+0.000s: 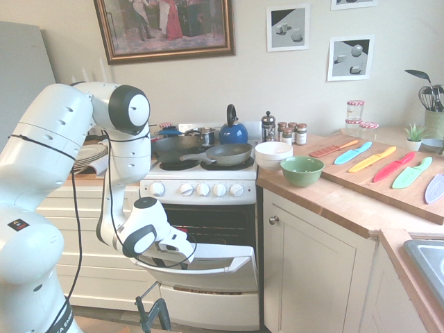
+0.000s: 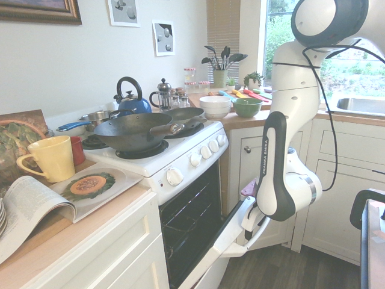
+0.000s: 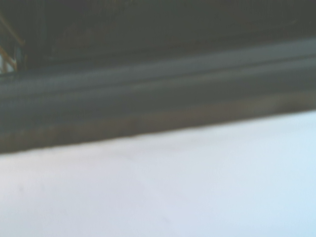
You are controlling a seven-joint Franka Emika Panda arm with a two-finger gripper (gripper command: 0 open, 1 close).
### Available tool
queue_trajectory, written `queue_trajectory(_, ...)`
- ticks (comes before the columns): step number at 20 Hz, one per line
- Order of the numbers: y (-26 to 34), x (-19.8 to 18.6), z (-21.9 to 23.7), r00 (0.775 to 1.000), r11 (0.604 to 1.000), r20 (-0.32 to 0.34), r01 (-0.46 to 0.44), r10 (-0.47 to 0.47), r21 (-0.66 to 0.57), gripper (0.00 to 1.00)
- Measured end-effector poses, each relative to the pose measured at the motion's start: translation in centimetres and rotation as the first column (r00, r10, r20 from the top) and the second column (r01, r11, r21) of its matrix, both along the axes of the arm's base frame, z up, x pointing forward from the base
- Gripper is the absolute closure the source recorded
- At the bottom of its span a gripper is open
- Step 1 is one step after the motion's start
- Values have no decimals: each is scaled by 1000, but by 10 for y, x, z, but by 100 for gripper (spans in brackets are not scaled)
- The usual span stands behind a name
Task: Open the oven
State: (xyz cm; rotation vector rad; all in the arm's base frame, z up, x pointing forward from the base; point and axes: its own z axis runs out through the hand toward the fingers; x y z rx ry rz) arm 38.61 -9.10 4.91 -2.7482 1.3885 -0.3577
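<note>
Oven (image 1: pixel 232 193) stands between the drawer cabinets and the corner cabinet (image 1: pixel 309 263). Its door (image 1: pixel 225 279) is tilted outward, partway down, with the dark interior (image 2: pixel 191 223) showing. Gripper (image 2: pixel 249 224) is at the door's top edge, by the bar handle (image 2: pixel 260 233). Can't tell how far apart the fingers are, or whether they have hold of the handle or are just hooked on it.

Task looks well along, my read; next is more down-and-out travel, following the hinge arc.

Risks:
- Slip. If contact is only a hook or a push, a path off the arc could lose the edge. Door may then drop hard or swing back, depending on the hinge.
- Bind. Pulling straight out rather than round the hinge loads the handle and wrist, and could drag the whole stove. The wok (image 2: pixel 135 132) and frying pan (image 1: pixel 229 153) on top could shift if it jerks.
- Overtravel. Pushing past the hinge stop would strain the door.
- Wrist view is mostly white surface and dark band, blurred, so poor for confirming contact. Check the exterior views.
- Retreat. Lifting away while caught on the handle could pull the door back up. Clear it first.
</note>
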Motion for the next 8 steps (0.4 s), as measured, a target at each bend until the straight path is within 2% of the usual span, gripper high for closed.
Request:
queue_trajectory(2,-2,-2,23,1000,1000,1,21,-21,-7,0)
queue_trajectory(5,-3,-6,60,993,993,-14,120,-120,2,0)
queue_trajectory(8,-2,-11,95,989,991,-67,134,-133,19,0)
